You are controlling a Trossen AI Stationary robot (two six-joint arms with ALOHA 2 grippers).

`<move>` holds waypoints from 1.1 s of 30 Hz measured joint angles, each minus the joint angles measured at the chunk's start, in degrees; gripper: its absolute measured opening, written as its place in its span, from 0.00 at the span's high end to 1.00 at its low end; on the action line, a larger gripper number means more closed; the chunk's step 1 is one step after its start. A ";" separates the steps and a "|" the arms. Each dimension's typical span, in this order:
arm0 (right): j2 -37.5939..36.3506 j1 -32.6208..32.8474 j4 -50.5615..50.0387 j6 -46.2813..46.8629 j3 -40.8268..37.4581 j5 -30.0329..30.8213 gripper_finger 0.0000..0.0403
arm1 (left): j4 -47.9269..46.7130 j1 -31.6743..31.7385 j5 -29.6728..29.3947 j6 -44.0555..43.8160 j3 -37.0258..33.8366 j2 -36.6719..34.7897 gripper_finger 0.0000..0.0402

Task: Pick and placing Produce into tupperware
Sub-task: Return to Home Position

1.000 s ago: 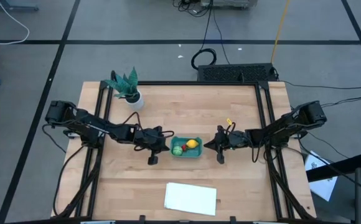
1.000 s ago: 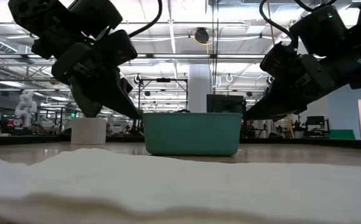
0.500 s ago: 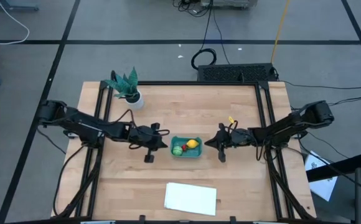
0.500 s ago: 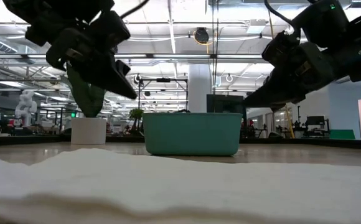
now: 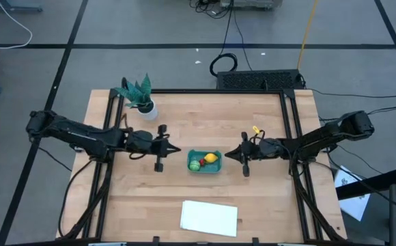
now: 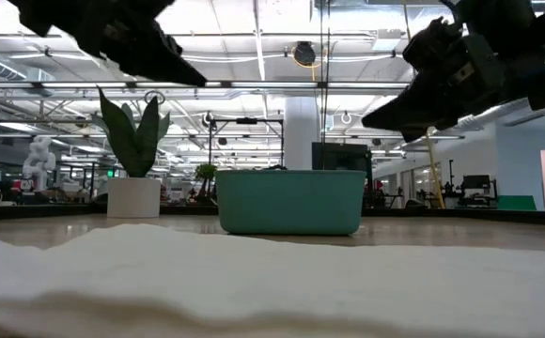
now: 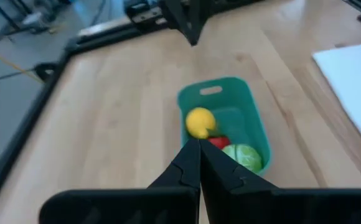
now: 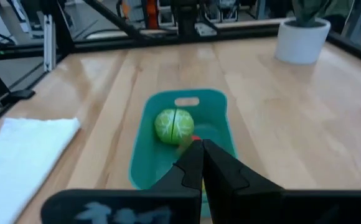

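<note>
Left gripper (image 5: 177, 149) hovers just left of the tub (image 6: 289, 202), raised above its rim, fingers pressed together. Inside the tub, mid-table: green ball (image 5: 195, 164), red piece (image 7: 218, 142), lemon (image 5: 211, 158), bunched close. Right gripper (image 5: 227, 155) hangs just right, raised, fingers pressed together too.

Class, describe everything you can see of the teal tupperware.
The tupperware is a shallow teal rectangular tub, plastic by its look, with rounded corners and a slot near one end's rim. It sits upright, lidless, near the middle of the wooden table. Inside lie a yellow lemon, a red piece and a round light-green piece. The left gripper and right gripper hang off its two ends, touching nothing.
</note>
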 joint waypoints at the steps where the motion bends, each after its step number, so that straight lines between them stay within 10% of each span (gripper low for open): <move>1: -0.58 0.00 -0.16 -0.26 0.02 -0.02 1.00 | -0.81 -0.14 -0.95 0.11 -0.01 -1.33 1.00; 33: -20.49 -2.11 -0.25 -3.72 -7.02 -0.06 1.00 | -16.44 1.66 -7.35 1.56 0.01 -32.64 1.00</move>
